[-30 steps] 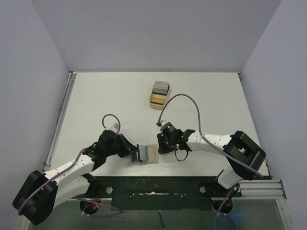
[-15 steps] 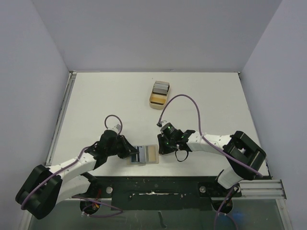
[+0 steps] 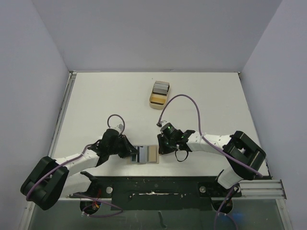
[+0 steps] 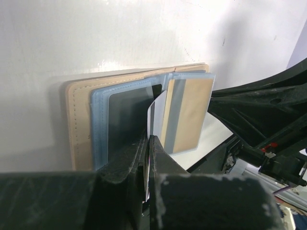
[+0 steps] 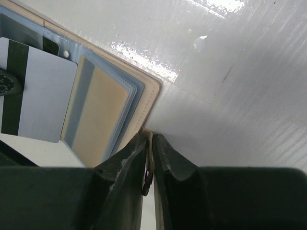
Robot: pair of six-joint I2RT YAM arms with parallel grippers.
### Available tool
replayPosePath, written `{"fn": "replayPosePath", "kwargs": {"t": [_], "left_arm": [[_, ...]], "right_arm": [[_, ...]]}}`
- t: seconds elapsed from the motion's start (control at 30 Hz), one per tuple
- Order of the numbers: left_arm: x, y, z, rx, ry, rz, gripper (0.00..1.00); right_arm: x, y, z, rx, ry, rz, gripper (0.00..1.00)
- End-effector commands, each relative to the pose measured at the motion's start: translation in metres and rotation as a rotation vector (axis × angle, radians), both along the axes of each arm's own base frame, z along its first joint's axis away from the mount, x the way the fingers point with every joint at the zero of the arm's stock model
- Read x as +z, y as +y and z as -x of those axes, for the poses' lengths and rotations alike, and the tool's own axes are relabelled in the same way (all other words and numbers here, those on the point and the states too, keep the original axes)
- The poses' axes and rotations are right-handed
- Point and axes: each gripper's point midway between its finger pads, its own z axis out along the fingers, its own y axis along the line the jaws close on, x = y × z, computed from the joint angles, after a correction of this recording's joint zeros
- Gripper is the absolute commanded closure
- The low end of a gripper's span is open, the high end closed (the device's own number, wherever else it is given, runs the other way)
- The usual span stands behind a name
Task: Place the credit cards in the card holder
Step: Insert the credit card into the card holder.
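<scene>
The tan card holder point(image 3: 151, 155) lies open at the near edge, its clear blue sleeves showing point(image 4: 79, 120). A gold card point(image 4: 189, 112) sits in its right sleeve and a dark one point(image 4: 127, 115) in its left. My left gripper point(image 3: 130, 152) point(image 4: 149, 140) is shut on a grey-white credit card point(image 4: 156, 110) with a dark stripe point(image 5: 14, 91), held on edge over the holder's middle fold. My right gripper point(image 3: 159, 148) point(image 5: 149, 136) is shut on the holder's strap tab point(image 5: 148, 133) at its right edge.
A tan rounded tray point(image 3: 158, 99) stands at the back centre, with a grey stack of cards point(image 3: 161, 87) at its far end. The black frame along the table's near edge point(image 3: 153, 184) runs just below the holder.
My left arm has come down a little, bringing the held card lower over the open holder. The right gripper has stayed put on the tab.
</scene>
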Motion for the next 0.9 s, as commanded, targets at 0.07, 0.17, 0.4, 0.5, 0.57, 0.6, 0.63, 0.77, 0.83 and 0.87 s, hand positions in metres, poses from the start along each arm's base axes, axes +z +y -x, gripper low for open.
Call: {"fn": "replayPosePath", "kwargs": {"t": [0.07, 0.17, 0.4, 0.5, 0.57, 0.6, 0.63, 0.77, 0.83, 0.87], "left_arm": [[0.004, -0.006, -0.012, -0.084, -0.058, -0.042, 1.0], [0.005, -0.011, -0.011, -0.107, -0.061, -0.022, 1.0], [0.014, -0.014, -0.012, -0.095, -0.055, 0.004, 1.0], [0.015, -0.012, -0.012, -0.068, -0.045, 0.013, 1.0], [0.018, -0.013, -0.011, -0.046, -0.045, 0.033, 1.0], [0.019, -0.013, -0.01, -0.04, -0.046, 0.046, 1.0], [0.021, -0.014, -0.01, -0.038, -0.05, 0.063, 1.0], [0.024, -0.013, -0.01, -0.023, -0.06, 0.073, 1.0], [0.022, -0.012, -0.01, -0.023, -0.057, 0.066, 1.0], [0.022, -0.012, -0.01, -0.023, -0.057, 0.065, 1.0]], "right_arm": [[0.002, 0.009, -0.004, 0.02, -0.029, -0.028, 0.86], [0.001, 0.009, -0.004, 0.024, -0.03, -0.024, 0.87], [0.019, 0.006, -0.009, -0.023, -0.038, -0.014, 0.77], [0.039, 0.007, -0.014, -0.061, -0.073, -0.05, 0.74], [0.049, 0.008, -0.016, -0.082, -0.086, -0.072, 0.72], [0.053, 0.01, -0.016, -0.086, -0.087, -0.082, 0.71], [0.056, 0.012, -0.016, -0.088, -0.088, -0.094, 0.71], [0.064, 0.023, -0.015, -0.094, -0.098, -0.128, 0.7], [0.064, 0.026, -0.016, -0.097, -0.101, -0.132, 0.71], [0.061, 0.028, -0.016, -0.095, -0.096, -0.127, 0.71]]}}
